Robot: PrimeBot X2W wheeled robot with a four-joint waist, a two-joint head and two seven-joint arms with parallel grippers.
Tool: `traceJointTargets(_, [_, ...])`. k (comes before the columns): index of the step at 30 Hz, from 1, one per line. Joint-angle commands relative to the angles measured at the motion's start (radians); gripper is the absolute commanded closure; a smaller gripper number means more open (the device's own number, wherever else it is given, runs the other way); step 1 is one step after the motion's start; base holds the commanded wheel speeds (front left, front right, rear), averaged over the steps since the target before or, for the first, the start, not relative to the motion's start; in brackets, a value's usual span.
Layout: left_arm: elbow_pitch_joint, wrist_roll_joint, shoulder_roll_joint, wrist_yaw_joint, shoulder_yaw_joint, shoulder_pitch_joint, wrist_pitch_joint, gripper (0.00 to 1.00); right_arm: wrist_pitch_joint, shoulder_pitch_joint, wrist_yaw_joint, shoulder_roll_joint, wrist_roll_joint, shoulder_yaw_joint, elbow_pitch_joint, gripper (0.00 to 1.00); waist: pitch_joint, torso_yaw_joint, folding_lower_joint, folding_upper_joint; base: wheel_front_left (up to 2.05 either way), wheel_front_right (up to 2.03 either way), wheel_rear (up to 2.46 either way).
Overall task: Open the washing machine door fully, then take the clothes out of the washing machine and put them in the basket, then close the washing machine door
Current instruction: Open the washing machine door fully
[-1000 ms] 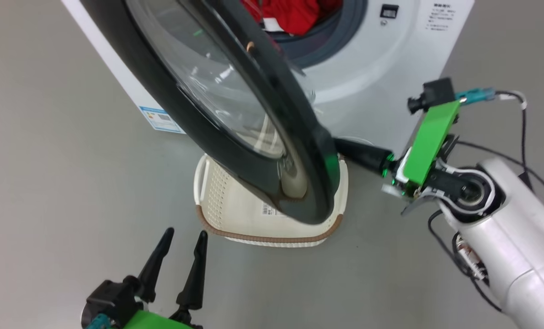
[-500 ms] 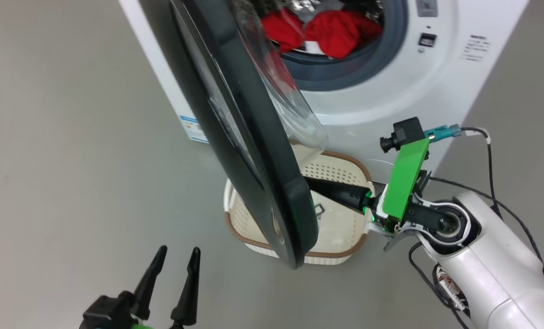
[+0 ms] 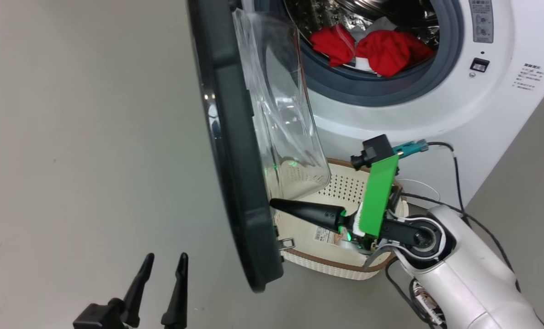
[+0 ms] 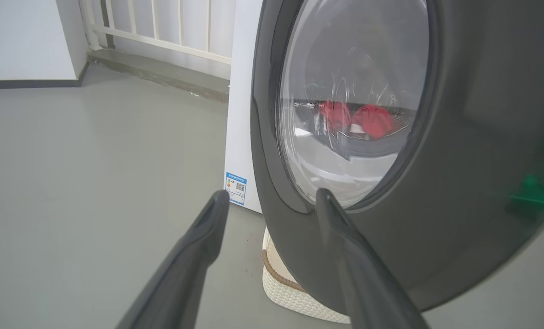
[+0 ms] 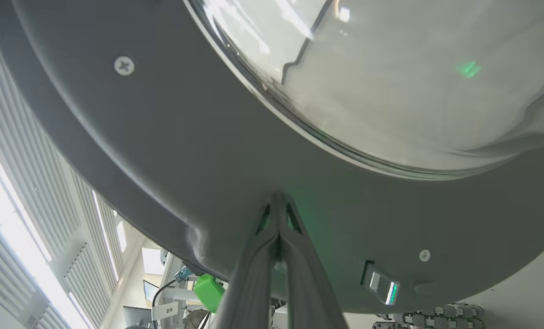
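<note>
1. The washing machine door [image 3: 235, 183] is a big round disc with a glossy black rim and a clear bulging glass bowl. It stands nearly edge-on, swung out from the boxy white washing machine [image 3: 436, 128].
2. Crumpled red clothes [image 3: 391, 48] with white patches lie at the front of the steel drum [image 3: 345, 13].
3. The cream perforated basket [image 3: 336, 265], brown-rimmed, sits on the grey floor [image 3: 71, 137] by the door's lower edge.
4. The right tool [image 3: 274, 204] has its fingers together, tips against the door's inner rim. The left tool [image 3: 166, 258] has its fingers apart and holds nothing.
5. The door stands wider open than a second ago, when it hid part of the opening.
</note>
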Motion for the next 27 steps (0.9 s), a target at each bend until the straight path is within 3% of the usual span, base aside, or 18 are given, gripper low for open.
traceJointTargets(1, [-0.032, 0.001, 0.011, 0.012, 0.042, -0.005, -0.012, 0.00, 0.005, -0.013, 0.008, 0.034, -0.008, 0.016, -0.030, 1.00, 0.001, 0.005, 0.0000, 0.0000, 0.00, 0.00, 0.00])
traceJointTargets(19, [-0.049, -0.004, 0.011, 0.030, 0.052, 0.008, -0.012, 0.00, -0.030, -0.009, 0.008, 0.054, -0.014, 0.074, -0.020, 0.99, -0.014, 0.004, 0.0000, 0.0000, 0.00, 0.00, 0.00])
traceJointTargets(21, [-0.046, -0.004, 0.011, 0.027, 0.050, 0.007, -0.012, 0.00, -0.042, -0.004, 0.008, 0.054, -0.018, 0.072, -0.021, 0.86, -0.017, 0.002, 0.0000, 0.0000, 0.00, 0.00, 0.00])
traceJointTargets(23, [-0.042, -0.002, 0.011, 0.025, 0.049, 0.005, -0.012, 0.00, -0.056, 0.001, 0.008, 0.054, -0.028, 0.066, -0.020, 0.64, -0.021, 0.000, 0.0000, 0.0000, 0.00, 0.00, 0.00])
traceJointTargets(24, [-0.040, -0.002, 0.011, 0.023, 0.049, 0.004, -0.012, 0.00, -0.064, 0.006, 0.008, 0.054, -0.034, 0.063, -0.019, 0.52, -0.023, -0.001, 0.0000, 0.0000, 0.00, 0.00, 0.00])
traceJointTargets(26, [-0.035, 0.000, 0.011, 0.019, 0.049, 0.003, -0.012, 0.00, -0.081, 0.017, 0.008, 0.054, -0.045, 0.054, -0.018, 0.00, -0.028, -0.003, 0.0000, 0.0000, 0.00, 0.00, 0.00])
traceJointTargets(27, [-0.033, 0.001, 0.011, 0.017, 0.050, 0.002, -0.012, 0.00, -0.089, 0.024, 0.008, 0.053, -0.051, 0.049, -0.018, 0.00, -0.031, -0.005, 0.0000, 0.0000, 0.00, 0.00, 0.00])
